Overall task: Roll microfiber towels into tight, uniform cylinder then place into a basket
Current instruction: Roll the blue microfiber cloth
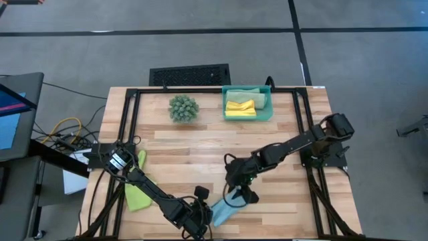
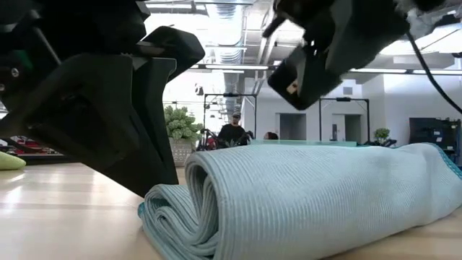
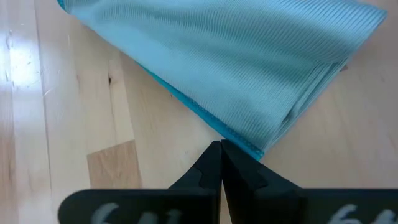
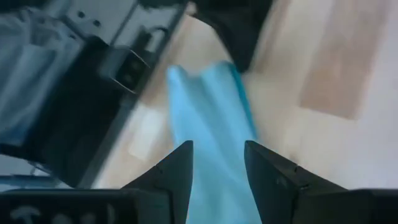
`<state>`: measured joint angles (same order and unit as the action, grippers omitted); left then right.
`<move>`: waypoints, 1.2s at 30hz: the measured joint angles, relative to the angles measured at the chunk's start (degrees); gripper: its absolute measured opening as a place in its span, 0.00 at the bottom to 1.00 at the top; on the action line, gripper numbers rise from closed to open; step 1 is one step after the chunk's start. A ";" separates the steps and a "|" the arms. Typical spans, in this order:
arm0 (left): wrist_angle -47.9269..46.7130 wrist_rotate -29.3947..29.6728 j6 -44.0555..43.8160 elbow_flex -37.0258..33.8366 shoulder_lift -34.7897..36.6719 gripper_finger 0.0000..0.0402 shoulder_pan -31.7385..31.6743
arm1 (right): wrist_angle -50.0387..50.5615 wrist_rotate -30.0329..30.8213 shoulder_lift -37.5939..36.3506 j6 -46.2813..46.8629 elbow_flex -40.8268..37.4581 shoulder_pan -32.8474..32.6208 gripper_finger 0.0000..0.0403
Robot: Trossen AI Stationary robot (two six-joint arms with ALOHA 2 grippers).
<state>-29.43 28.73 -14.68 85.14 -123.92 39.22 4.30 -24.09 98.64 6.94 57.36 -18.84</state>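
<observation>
Your right gripper (image 4: 217,163) is hovering part-open over the rolled light blue towel (image 1: 224,209), while your left gripper (image 3: 221,163) is sitting closed just beside it.

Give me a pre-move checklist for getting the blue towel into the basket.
1. Blue towel rolled: ok, a spiral shows at its end.
2. Right gripper open above the towel: ok, nothing held.
3. Left gripper shut, its tip beside the towel's edge: ok.
4. Basket has room: cannot tell; a yellow towel and a sage green towel already lie inside.
5. Lime green towel out of the way: ok, under the left arm.
</observation>
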 joint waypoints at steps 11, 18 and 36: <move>0.00 0.02 0.02 0.02 0.00 0.00 -0.06 | -20.04 -9.50 6.53 0.65 0.00 -7.64 0.49; 0.02 0.02 0.02 0.04 0.00 0.00 -0.07 | -16.73 2.75 8.51 -0.42 2.16 -8.88 0.53; -1.28 0.14 0.20 0.52 0.27 0.00 -0.10 | -13.86 24.29 16.69 -16.81 2.66 -14.55 0.58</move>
<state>-30.71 28.87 -14.47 85.66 -123.64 39.12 -9.57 0.20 115.33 -9.87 60.02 -33.39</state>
